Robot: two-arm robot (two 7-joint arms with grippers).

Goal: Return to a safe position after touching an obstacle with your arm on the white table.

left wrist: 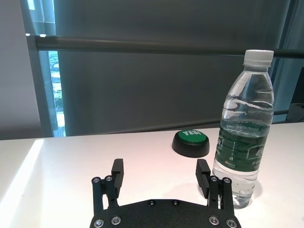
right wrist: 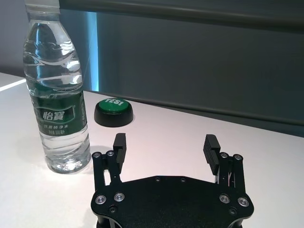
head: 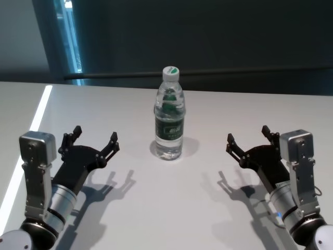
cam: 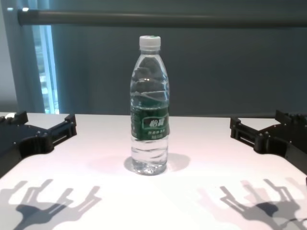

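1. While both arms hover above the white table (head: 208, 208), the water bottle (head: 169, 117) stands upright near the middle of it, between the 2 grippers and somewhat farther from the robot than they are.
2. The bottle is clear, with a white screw cap (head: 170, 71) and a dark green label (cam: 149, 123) with white lettering; water fills most of it.
3. The left gripper (head: 95, 138) is on the left side of the table, apart from the bottle. Its jaws are released, with a wide gap between the 2 black fingers (left wrist: 117, 172), and they hold nothing.
4. The right gripper (head: 249, 138) is on the right side, also apart from the bottle. Its jaws are released in the same way, and nothing is between its fingers (right wrist: 119, 145).
5. In both wrist views, a round black button with a green top (left wrist: 191, 142) lies on the table behind the bottle, apart from it.
6. Each gripper throws a dark shadow (cam: 53, 197) on the table surface below it.
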